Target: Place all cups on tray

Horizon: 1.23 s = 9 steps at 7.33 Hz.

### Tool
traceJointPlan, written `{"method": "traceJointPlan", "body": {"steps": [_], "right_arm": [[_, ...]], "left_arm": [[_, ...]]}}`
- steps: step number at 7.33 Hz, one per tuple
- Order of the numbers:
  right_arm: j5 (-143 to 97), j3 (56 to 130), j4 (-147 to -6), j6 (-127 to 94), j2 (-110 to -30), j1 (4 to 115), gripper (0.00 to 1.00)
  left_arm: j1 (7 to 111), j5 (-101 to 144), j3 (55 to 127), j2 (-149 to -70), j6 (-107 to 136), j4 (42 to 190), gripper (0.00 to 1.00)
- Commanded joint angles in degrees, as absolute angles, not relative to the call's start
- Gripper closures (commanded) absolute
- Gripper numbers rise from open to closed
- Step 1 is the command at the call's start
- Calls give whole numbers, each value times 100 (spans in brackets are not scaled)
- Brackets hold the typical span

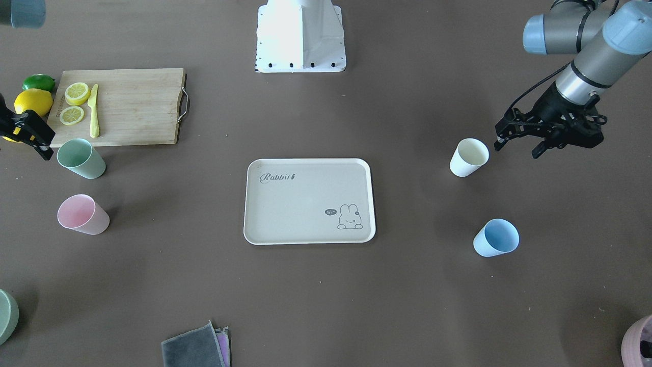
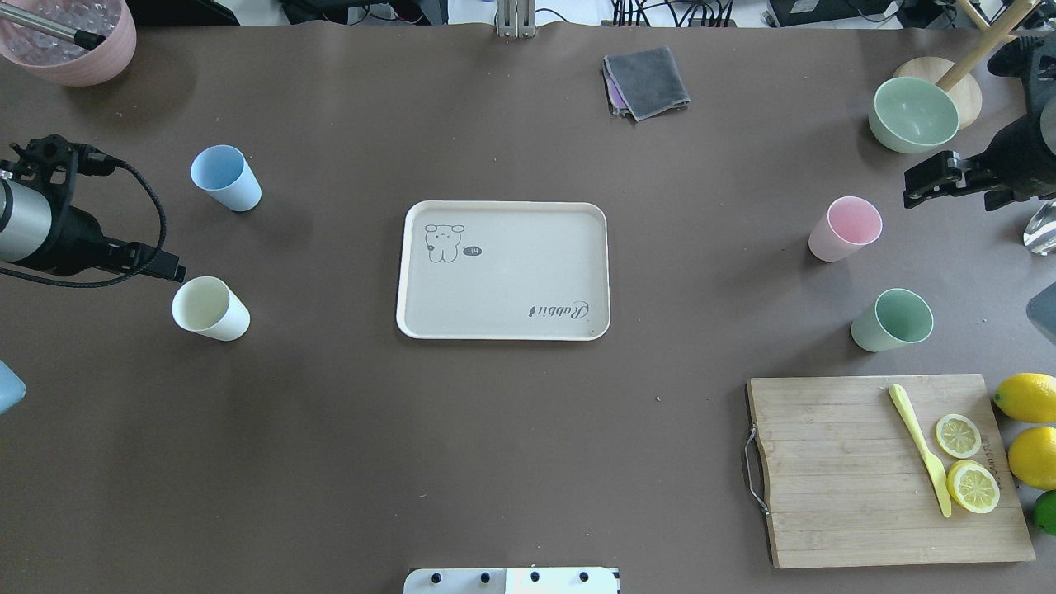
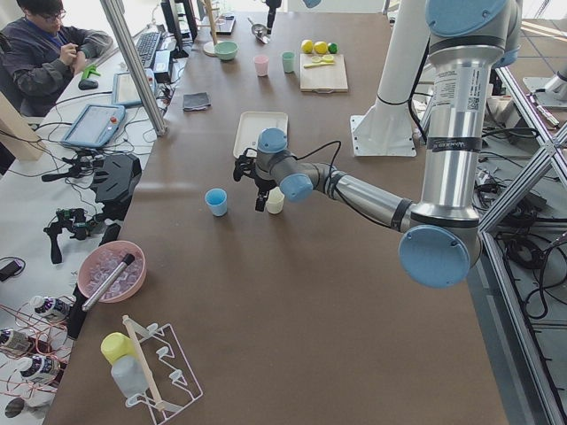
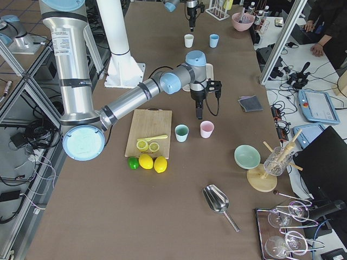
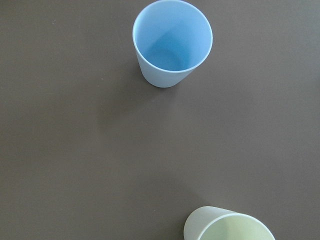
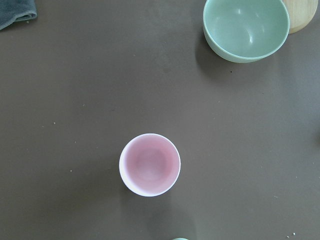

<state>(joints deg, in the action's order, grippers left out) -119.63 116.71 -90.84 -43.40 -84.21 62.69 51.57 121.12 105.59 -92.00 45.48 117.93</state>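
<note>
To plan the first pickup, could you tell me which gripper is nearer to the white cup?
Left. The left gripper hovers just beside the white cup; the right gripper is far off, near the pink cup.

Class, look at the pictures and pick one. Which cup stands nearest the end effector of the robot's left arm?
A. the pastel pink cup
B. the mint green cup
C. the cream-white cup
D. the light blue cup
C: in the front-facing view the left end effector is right beside the cream-white cup, while the light blue cup stands farther off.
</note>
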Motion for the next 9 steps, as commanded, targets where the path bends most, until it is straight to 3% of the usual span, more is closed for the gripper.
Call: {"method": "traceJointPlan", "body": {"steps": [1, 3, 4, 6, 7, 9], "right_arm": [[-11962, 11654, -9079, -4333, -8429, 6258, 0], [-11962, 11654, -9079, -4333, -8429, 6258, 0], [-11962, 11654, -9079, -4333, -8437, 6267, 0], [-11936, 11654, -9079, -4333, -8446, 6258, 0], [-11909, 11654, -9079, -4342, -8455, 6258, 0], [-11909, 11654, -9079, -4333, -8464, 6258, 0]], "left_arm": [[4940, 11841, 10425, -9202, 4553, 11821, 9], [4738, 11620, 10310, -9193, 4544, 11891, 18], [4624, 11610, 10275, -9193, 4553, 11961, 28], [4553, 11575, 10327, -9202, 4570, 12014, 87], [4553, 11584, 10336, -9211, 4570, 12041, 100], [4553, 11662, 10511, -9307, 4579, 12024, 100]]}}
